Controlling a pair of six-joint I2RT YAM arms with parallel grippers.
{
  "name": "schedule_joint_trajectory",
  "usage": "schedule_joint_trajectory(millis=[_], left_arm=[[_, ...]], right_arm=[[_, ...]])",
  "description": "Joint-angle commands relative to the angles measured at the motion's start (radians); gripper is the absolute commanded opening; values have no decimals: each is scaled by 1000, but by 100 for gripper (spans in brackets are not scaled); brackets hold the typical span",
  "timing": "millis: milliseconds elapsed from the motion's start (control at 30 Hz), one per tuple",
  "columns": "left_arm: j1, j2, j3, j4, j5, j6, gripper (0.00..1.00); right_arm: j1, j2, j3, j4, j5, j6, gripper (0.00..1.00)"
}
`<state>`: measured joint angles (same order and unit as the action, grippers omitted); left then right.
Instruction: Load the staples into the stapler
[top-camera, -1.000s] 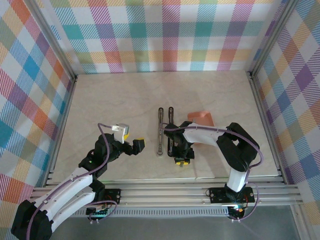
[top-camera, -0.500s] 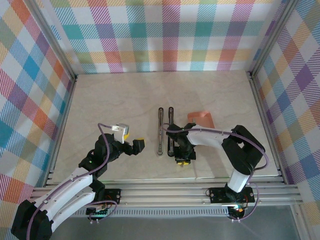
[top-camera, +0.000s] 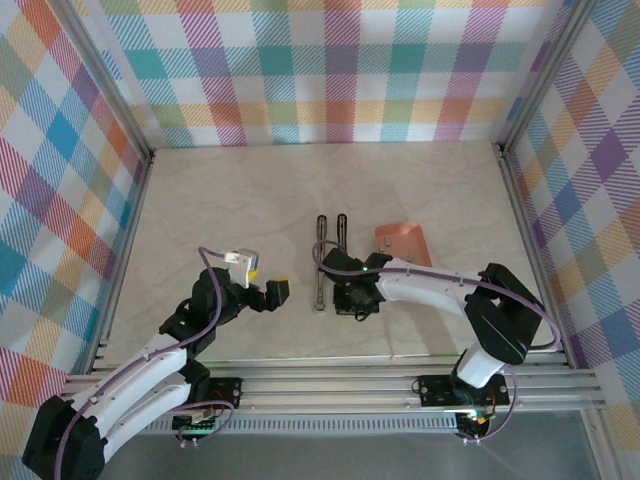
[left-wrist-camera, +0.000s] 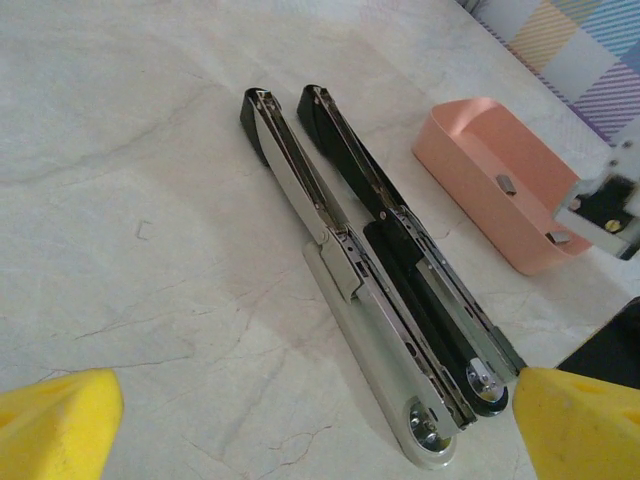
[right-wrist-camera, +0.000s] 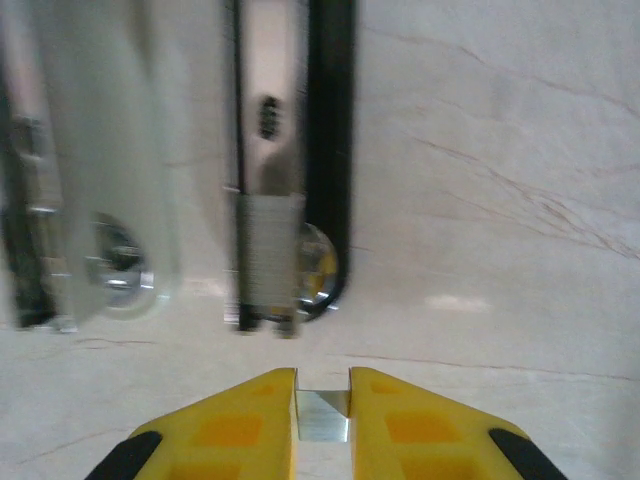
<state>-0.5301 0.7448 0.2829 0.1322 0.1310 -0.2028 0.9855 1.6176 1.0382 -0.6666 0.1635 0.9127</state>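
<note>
Pinching a short silver staple strip (right-wrist-camera: 322, 418) between its two yellow pads, the right gripper (right-wrist-camera: 322, 400) has its jaws drawn in tight on the strip, which stands upright in the narrow gap and sits low over the marbled table (top-camera: 230, 200). Just ahead of those jaws, in the right wrist view, lie the rounded riveted ends of the two staplers: a black-edged metal channel with a finely ridged grey block in it, and beside it, blurred, a pale white bar. The strip is near the channel's end but apart from it. From above, the two staplers show as long bars lying parallel near the middle of the table, with the right arm's wrist over the right one's near end. A pink tray (top-camera: 402, 240) rests just to the right of the bars, a little farther back. The left gripper (top-camera: 272, 293) hovers to the left of the staplers with its jaws spread wide, holding nothing; its yellow fingertips (left-wrist-camera: 55, 420) frame the bottom corners of the left wrist view, which looks along both bars toward the pink tray
</note>
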Motion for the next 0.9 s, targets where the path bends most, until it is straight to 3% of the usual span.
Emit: schedule_joint_trajectory(millis=[0,200,867], left_arm=[[-11,-6,-10,-4,-25,-16,100],[-11,-12,-11,-31,-51,-20,100],[-11,1,-12,-10,-52,-23,100]], right_arm=[[34,15,63,39,92,31,18],[59,33,92,86,134,34,18],[76,145,180,120,75,2,18]])
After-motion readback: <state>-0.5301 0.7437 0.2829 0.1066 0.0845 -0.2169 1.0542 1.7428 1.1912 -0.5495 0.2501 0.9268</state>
